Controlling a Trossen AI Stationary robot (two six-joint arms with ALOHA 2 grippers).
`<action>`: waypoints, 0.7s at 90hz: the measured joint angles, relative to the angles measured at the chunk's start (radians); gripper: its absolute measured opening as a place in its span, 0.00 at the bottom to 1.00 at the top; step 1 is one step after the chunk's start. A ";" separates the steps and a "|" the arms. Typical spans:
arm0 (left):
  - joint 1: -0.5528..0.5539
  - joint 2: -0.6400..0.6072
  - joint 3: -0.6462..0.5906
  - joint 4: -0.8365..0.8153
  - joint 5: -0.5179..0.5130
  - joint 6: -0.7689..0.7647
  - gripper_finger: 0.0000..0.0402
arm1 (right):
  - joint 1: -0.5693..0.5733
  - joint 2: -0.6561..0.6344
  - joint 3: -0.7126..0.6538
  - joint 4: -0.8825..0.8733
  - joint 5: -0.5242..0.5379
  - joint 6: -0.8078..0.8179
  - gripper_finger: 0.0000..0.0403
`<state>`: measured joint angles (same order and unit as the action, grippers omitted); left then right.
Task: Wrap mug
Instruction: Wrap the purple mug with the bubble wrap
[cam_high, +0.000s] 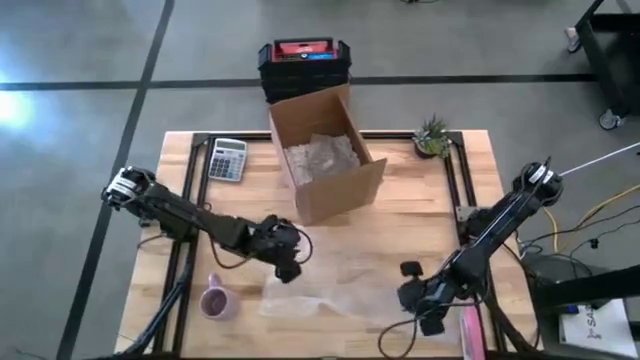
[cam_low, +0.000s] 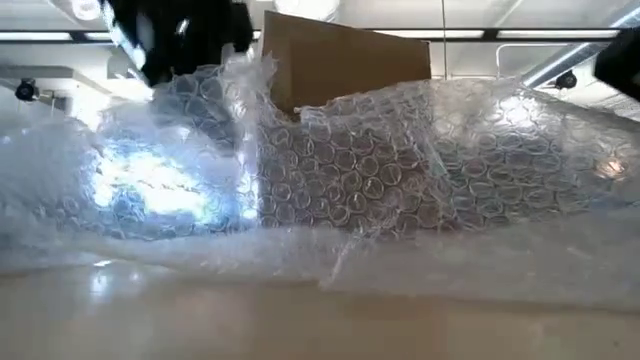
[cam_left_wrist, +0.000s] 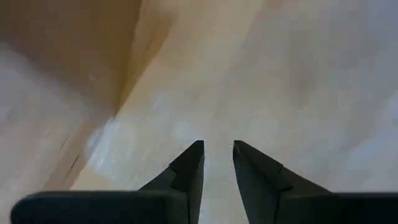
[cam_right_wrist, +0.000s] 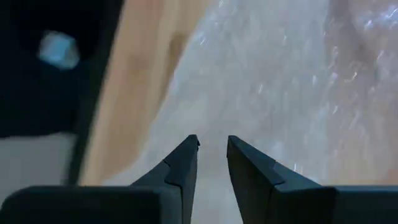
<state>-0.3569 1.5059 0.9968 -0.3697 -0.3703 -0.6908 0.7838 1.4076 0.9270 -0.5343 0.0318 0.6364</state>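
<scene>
The mug (cam_high: 215, 301) is pink and stands on the wooden table (cam_high: 400, 225) near the front edge, on the left side, just beside the left end of the bubble wrap sheet (cam_high: 335, 295). From above I cannot tell if the mug touches the sheet. The sheet lies on the table between the two grippers. In the low view the bubble wrap (cam_low: 400, 180) fills almost the whole picture, and it is raised up at the left where a dark gripper is at its edge.

The left gripper (cam_high: 288, 268) is low over the table, at the upper left part of the sheet, to the right of the mug. In the left wrist view its fingers (cam_left_wrist: 189, 165) stand a little apart, with a narrow gap between the tips, and nothing is seen between them. The right gripper (cam_high: 418, 300) is at the right end of the sheet. In the right wrist view its fingers (cam_right_wrist: 183, 163) are also a little apart, pointing at the bubble wrap (cam_right_wrist: 280, 81), with nothing clamped.

Behind the sheet stands an open cardboard box (cam_high: 325, 155) with some packing material inside. A calculator (cam_high: 227, 159) lies at the back left of the table, and a small green plant (cam_high: 432, 137) stands at the back right. A black and red case (cam_high: 303, 62) is on the floor behind the table.
</scene>
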 joint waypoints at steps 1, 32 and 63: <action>0.000 0.001 -0.001 0.014 0.003 0.011 0.18 | -0.002 -0.003 0.012 -0.007 -0.005 0.002 0.15; 0.030 0.192 -0.005 0.262 0.092 0.158 0.18 | -0.024 -0.057 0.054 -0.363 0.619 0.025 0.05; 0.038 0.308 0.000 0.259 0.119 0.146 0.18 | -0.042 -0.042 -0.113 0.129 0.019 -0.008 0.00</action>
<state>-0.3184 1.8140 0.9966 -0.1108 -0.2516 -0.5453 0.7419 1.3655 0.8143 -0.4055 0.0507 0.6286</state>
